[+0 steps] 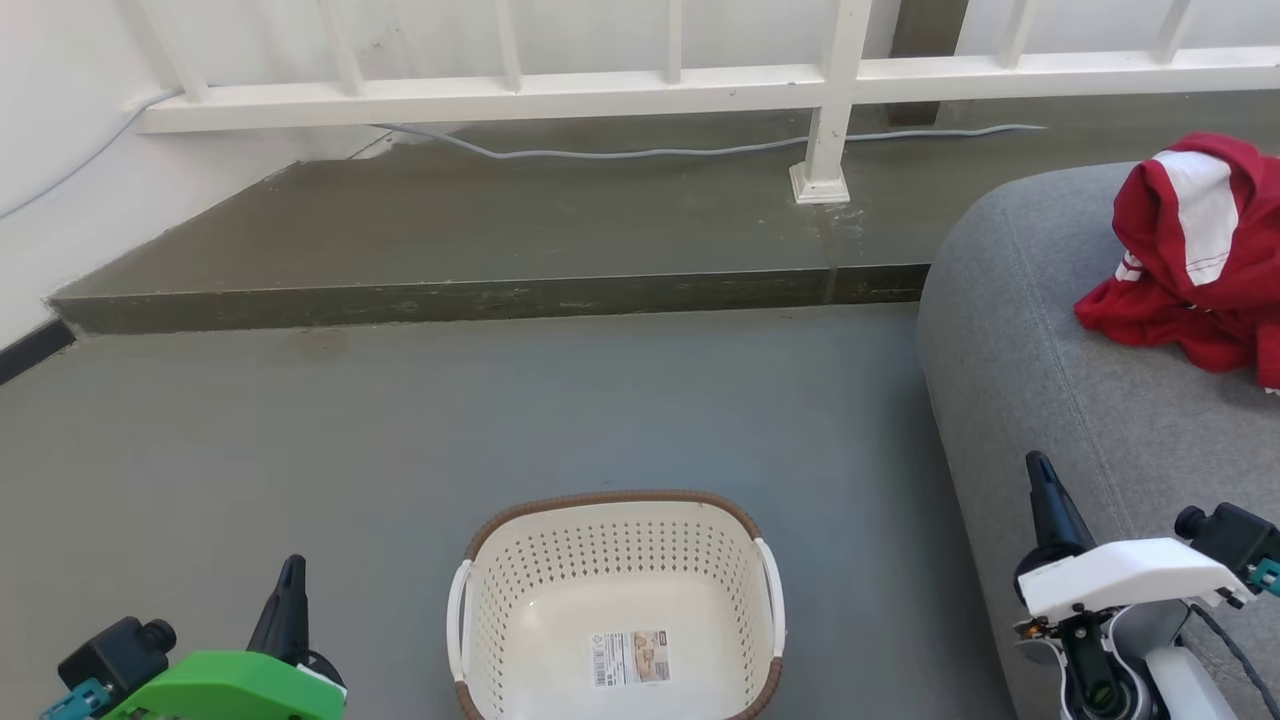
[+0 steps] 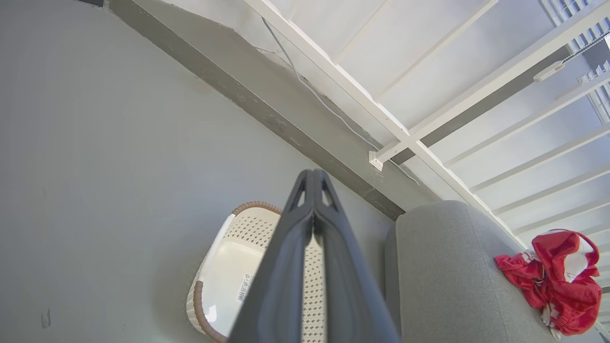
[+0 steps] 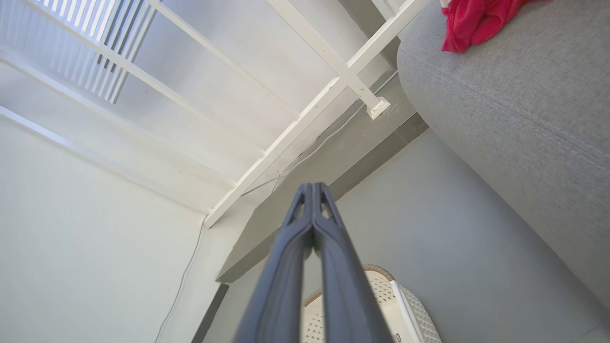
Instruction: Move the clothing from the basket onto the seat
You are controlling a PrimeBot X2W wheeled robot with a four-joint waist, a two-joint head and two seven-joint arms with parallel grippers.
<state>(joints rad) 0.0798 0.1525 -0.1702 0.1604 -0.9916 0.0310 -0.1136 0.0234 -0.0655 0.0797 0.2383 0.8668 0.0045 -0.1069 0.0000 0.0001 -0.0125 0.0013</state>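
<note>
The cream perforated basket (image 1: 618,610) with a brown rim stands on the floor at the bottom centre, holding nothing but a barcode sticker on its bottom. Red clothing (image 1: 1195,255) with white trim lies crumpled on the grey seat (image 1: 1060,400) at the right. My left gripper (image 1: 290,575) is shut and empty, left of the basket at the lower left. My right gripper (image 1: 1040,470) is shut and empty, over the seat's front edge at the lower right. In the left wrist view the shut fingers (image 2: 312,178) point over the basket (image 2: 228,267) toward the step and railing.
A raised concrete step (image 1: 480,295) runs across behind the floor, with a white railing (image 1: 640,90) and its post (image 1: 825,150) on it. A grey cable (image 1: 650,152) trails along the step. The left wall (image 1: 60,150) closes that side.
</note>
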